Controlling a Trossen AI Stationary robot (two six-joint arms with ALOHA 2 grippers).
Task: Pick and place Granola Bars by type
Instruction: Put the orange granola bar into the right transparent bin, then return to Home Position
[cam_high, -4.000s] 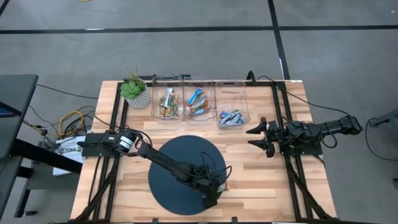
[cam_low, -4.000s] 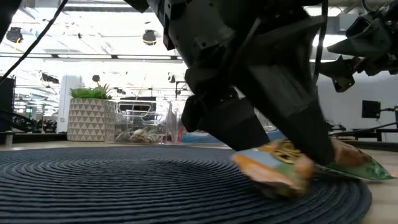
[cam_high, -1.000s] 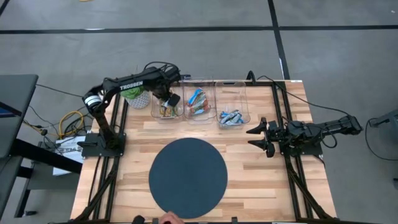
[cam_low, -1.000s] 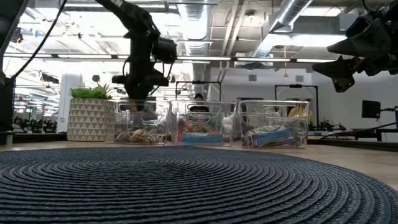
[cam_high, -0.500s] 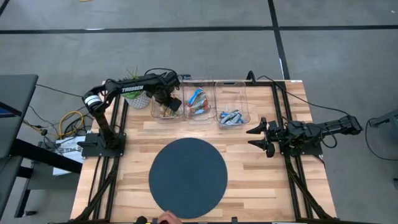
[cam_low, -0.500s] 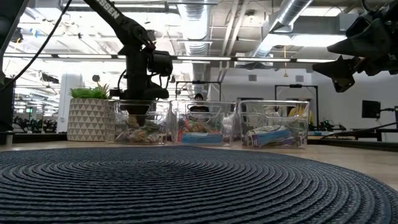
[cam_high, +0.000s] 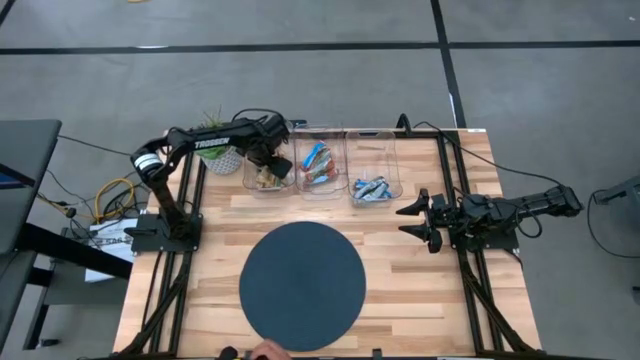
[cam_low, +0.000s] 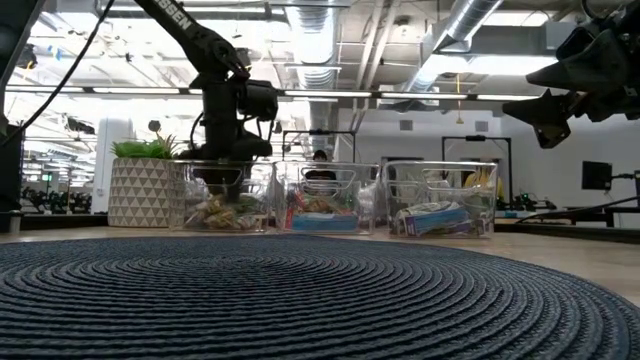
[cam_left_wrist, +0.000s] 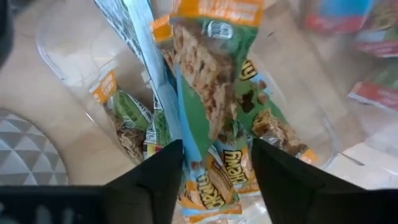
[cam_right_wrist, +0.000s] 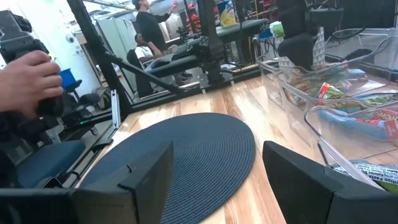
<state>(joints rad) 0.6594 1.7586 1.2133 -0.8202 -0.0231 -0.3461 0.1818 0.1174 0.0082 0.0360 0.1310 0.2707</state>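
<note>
Overhead, a wooden table (cam_high: 400, 280) carries a round dark mat (cam_high: 302, 283). The left gripper (cam_high: 276, 165), fingers parted and holding nothing, hangs over the leftmost clear bin (cam_high: 268, 160), where tan-and-green Granola Bars (cam_left_wrist: 217, 124) lie. The right gripper (cam_high: 412, 218) waits open.

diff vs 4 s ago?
The left gripper went from the mat's near edge, where it was open around a tan bar, to the left bin. Its fingers are now open over the bars there. Right arm, other bins and plant unchanged.
</note>
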